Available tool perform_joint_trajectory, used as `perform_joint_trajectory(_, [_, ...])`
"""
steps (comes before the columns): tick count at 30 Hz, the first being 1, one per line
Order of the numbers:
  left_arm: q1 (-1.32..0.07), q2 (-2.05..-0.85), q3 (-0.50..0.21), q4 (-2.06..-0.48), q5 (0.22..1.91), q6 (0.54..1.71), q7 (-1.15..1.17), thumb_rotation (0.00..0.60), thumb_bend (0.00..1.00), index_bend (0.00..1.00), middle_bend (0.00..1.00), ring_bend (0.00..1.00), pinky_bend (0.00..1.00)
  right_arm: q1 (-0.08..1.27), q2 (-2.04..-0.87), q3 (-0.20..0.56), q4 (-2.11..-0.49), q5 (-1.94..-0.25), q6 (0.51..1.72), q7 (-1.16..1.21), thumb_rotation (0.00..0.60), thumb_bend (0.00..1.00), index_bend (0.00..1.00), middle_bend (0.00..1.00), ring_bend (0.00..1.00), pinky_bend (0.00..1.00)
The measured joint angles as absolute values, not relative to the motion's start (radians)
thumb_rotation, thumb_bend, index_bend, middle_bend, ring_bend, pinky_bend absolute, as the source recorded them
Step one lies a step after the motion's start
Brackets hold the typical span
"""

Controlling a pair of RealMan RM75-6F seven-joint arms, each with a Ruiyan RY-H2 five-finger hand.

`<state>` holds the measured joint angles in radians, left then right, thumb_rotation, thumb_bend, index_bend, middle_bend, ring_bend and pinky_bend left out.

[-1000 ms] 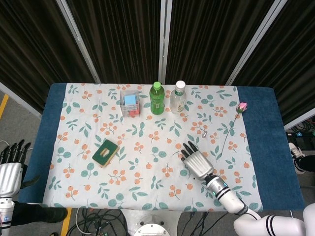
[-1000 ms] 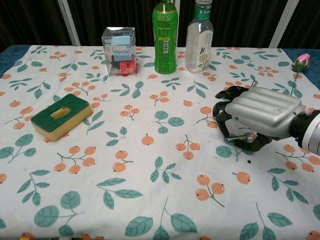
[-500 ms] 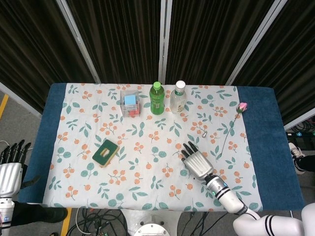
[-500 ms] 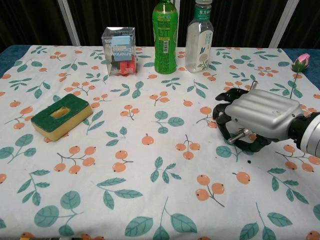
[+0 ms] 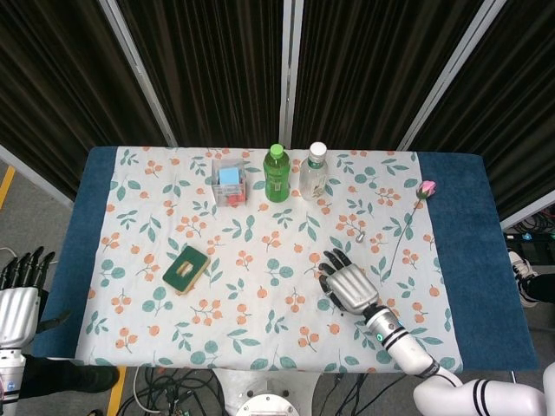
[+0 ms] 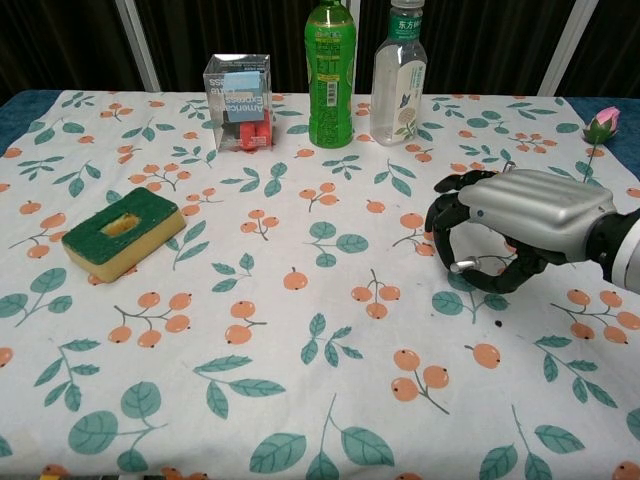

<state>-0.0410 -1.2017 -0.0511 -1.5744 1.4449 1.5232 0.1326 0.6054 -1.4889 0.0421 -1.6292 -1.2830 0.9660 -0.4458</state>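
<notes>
My right hand (image 5: 349, 286) (image 6: 520, 215) hovers low over the floral tablecloth (image 6: 300, 400) at the front right, palm down with fingers curled. It pinches a small metal bolt (image 6: 470, 265) between thumb and fingertips, just above the cloth. A second small metal piece (image 5: 360, 234) (image 6: 508, 166) lies on the cloth just beyond the hand. My left hand (image 5: 19, 295) hangs off the table's left edge, fingers straight and holding nothing; only the head view shows it.
A green bottle (image 5: 277, 173) (image 6: 330, 75), a clear bottle (image 5: 314, 172) (image 6: 400, 80) and a clear box (image 5: 229, 182) (image 6: 238, 102) of coloured blocks stand at the back. A green-topped sponge (image 5: 186, 269) (image 6: 123, 232) lies left. A pink rose (image 5: 425, 188) (image 6: 603, 124) lies far right.
My right hand has risen slightly and tipped back, lifting the bolt off the cloth in its fingertips. The left hand has not moved.
</notes>
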Motion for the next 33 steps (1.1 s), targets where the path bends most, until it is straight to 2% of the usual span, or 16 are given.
perform_joint_trajectory(8, [-0.042,-1.199,-0.052,-1.577,1.445,1.519,0.130,0.600,0.06,0.09,0.00,0.00,0.00,0.612,-1.450,0.095,-1.642,-1.222,0.893,-0.207,0.600,0.36,0.59,0.24,0.00,0.00])
perform_joint_trajectory(16, [-0.045,-1.199,-0.054,-1.579,1.441,1.514,0.136,0.600,0.06,0.09,0.00,0.00,0.00,0.629,-1.443,0.118,-1.582,-1.229,0.817,-0.020,0.600,0.36,0.60,0.23,0.00,0.00])
perform_joint_trajectory(26, [-0.048,-1.200,-0.055,-1.579,1.438,1.509,0.139,0.600,0.06,0.09,0.00,0.00,0.00,0.638,-1.452,0.116,-1.521,-1.285,0.803,0.090,0.600,0.36,0.47,0.21,0.00,0.00])
perform_joint_trajectory(33, [-0.049,-1.198,-0.055,-1.582,1.437,1.507,0.143,0.600,0.06,0.09,0.00,0.00,0.00,0.639,-1.451,0.108,-1.512,-1.299,0.808,0.111,0.600,0.36,0.42,0.21,0.00,0.00])
